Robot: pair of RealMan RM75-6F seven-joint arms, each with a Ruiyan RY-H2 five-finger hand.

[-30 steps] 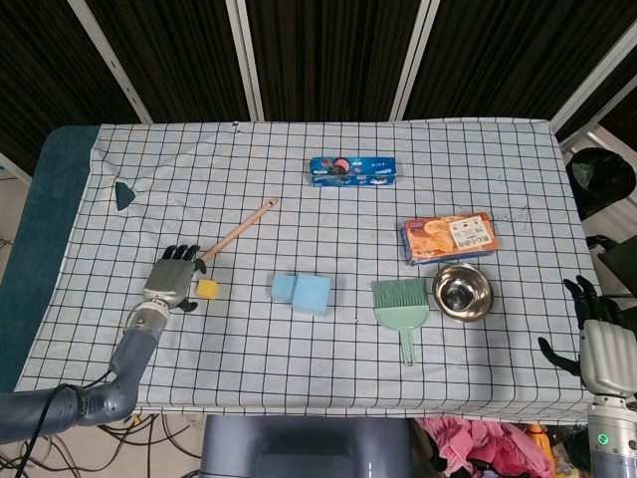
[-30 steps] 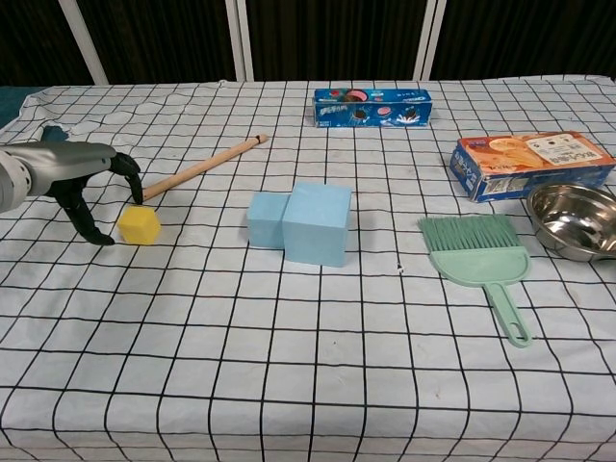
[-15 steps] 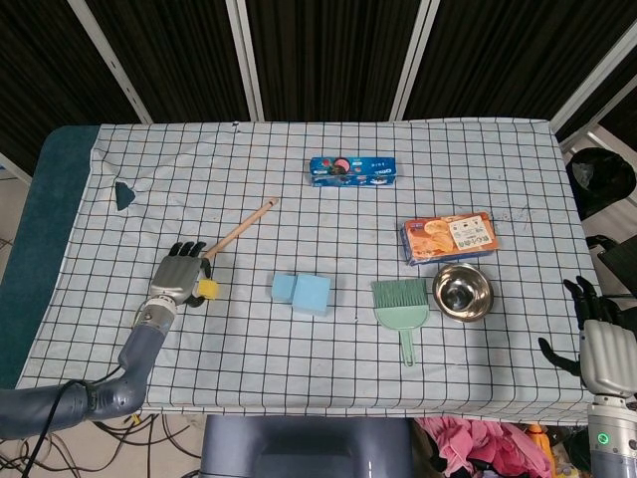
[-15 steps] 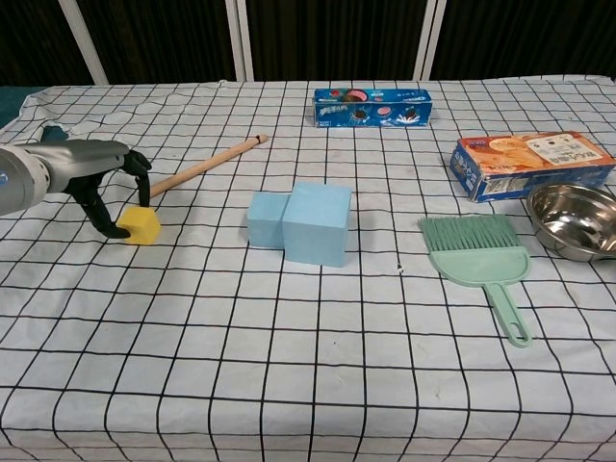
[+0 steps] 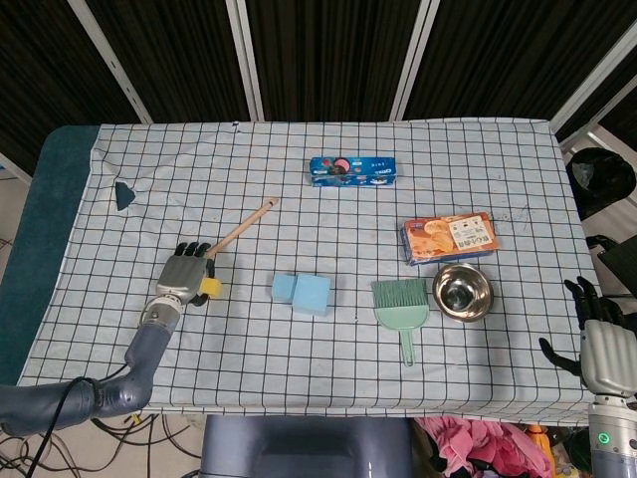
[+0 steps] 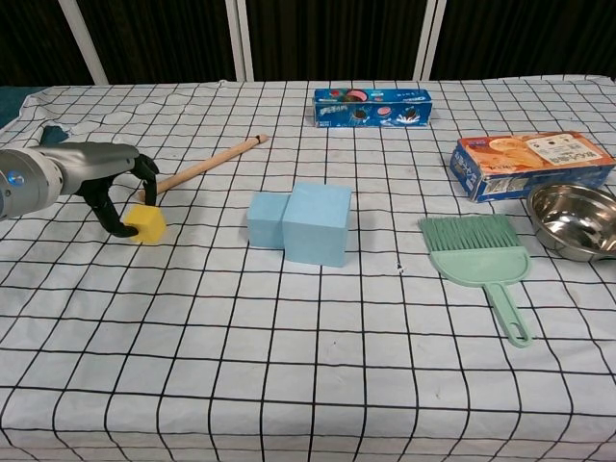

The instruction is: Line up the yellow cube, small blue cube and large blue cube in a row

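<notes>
Yellow cube (image 6: 147,223) sits pinched in the left hand (image 6: 114,183), left of the small blue cube (image 6: 265,220) touching the large blue cube (image 6: 318,221); a firm, level grip should prevent twisting.

Bare cloth between yellow cube (image 6: 148,224) and small blue cube (image 6: 266,220).

Silver-grey left hand (image 6: 91,173) with black fingers, grey arm
</notes>
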